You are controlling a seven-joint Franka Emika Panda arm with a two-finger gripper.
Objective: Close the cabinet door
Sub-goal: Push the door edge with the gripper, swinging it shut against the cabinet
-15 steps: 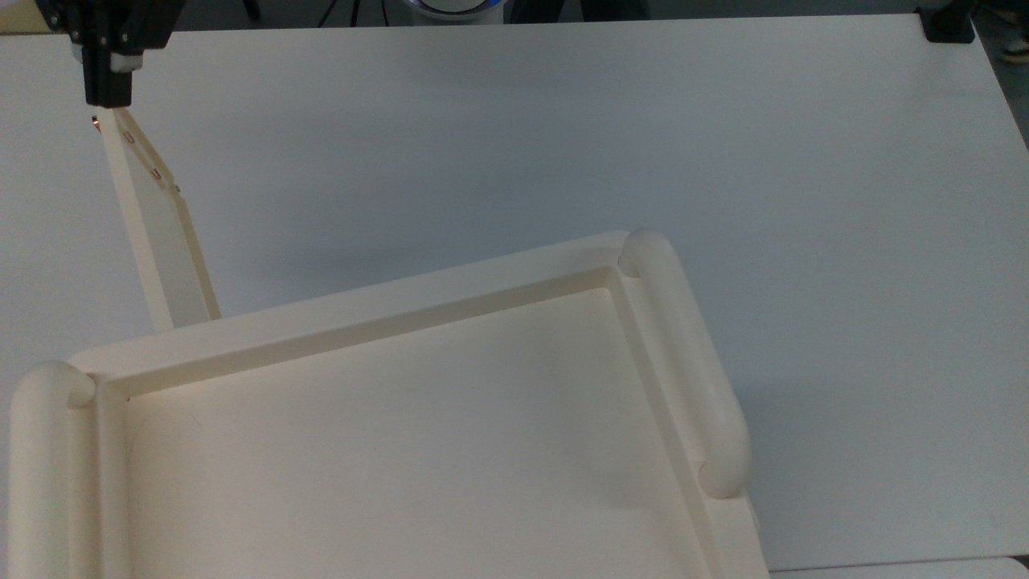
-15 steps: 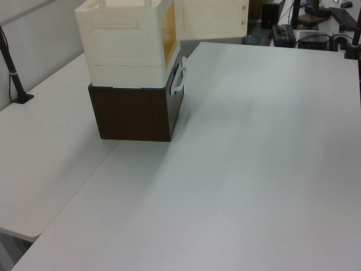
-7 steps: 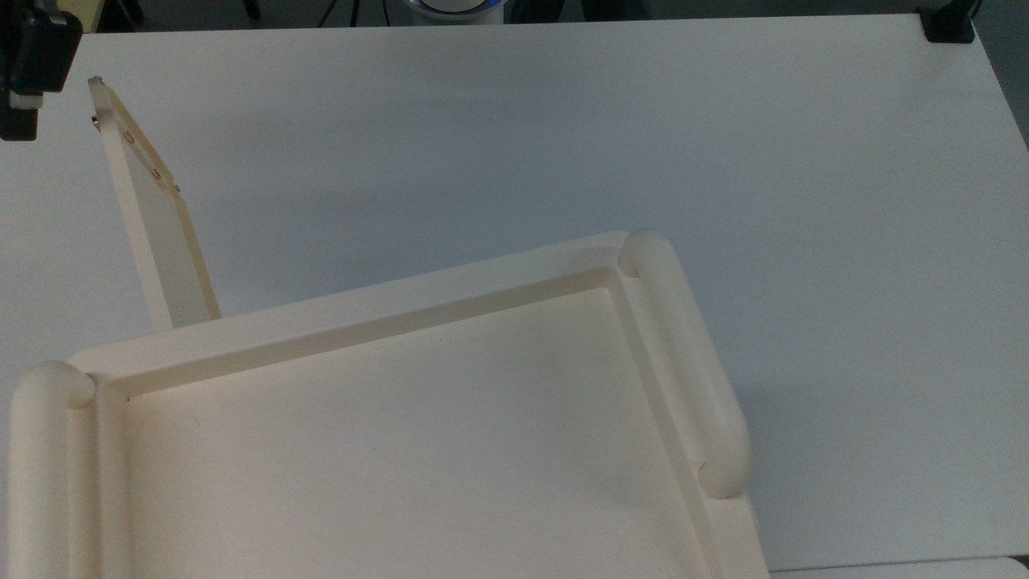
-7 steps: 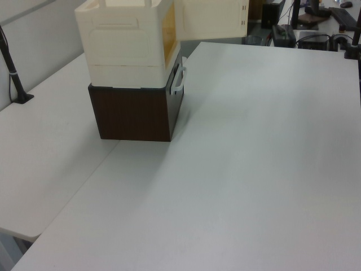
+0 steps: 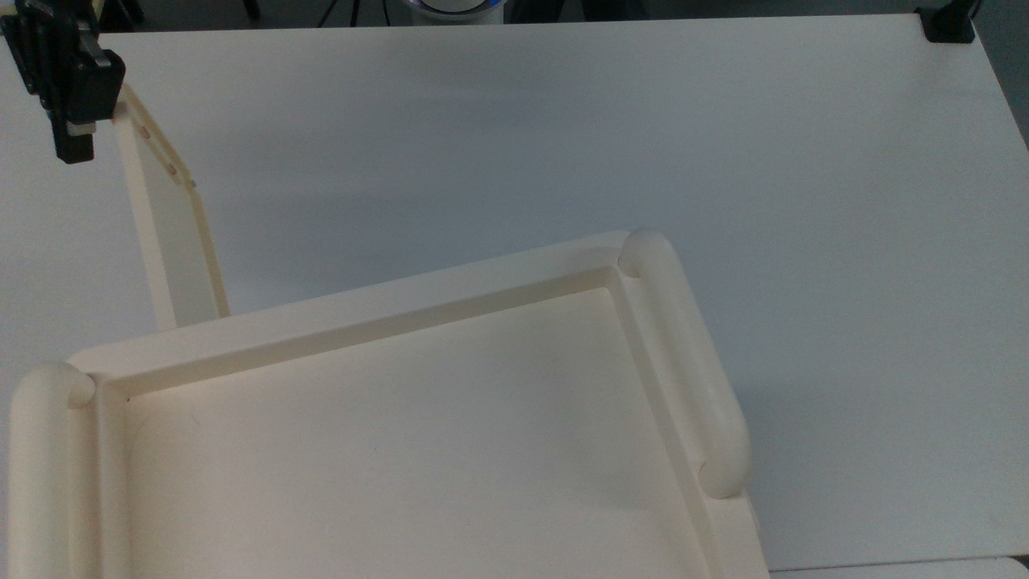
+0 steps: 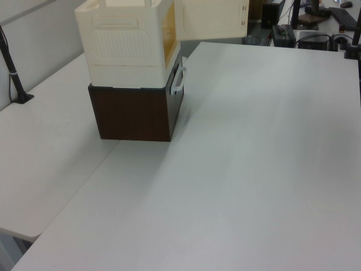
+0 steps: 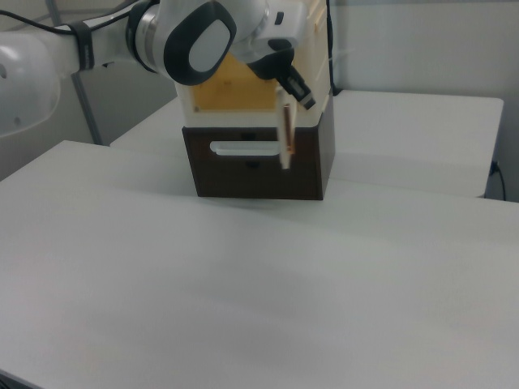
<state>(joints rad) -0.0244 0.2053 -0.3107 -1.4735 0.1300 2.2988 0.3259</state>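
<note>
Gripper (image 5: 74, 145) sits at door's (image 5: 173, 233) free outer edge; its fingers are nearly closed. Push toward cabinet (image 5: 386, 418).

A wide white counter (image 6: 254, 158) takes up most of the room, its surface smooth and evenly lit, with soft shadows. In the left view a second white counter (image 6: 39, 169) sits beside it, a thin seam between the two. A pale grey wall (image 6: 34, 34) stands behind that one, and a black clamp post (image 6: 14, 73) is fixed at its edge. At the left view's far end, dark objects, perhaps office gear and cables (image 6: 316, 22), crowd a desk. In the right view a plain grey wall (image 7: 422, 44) closes the back.
</note>
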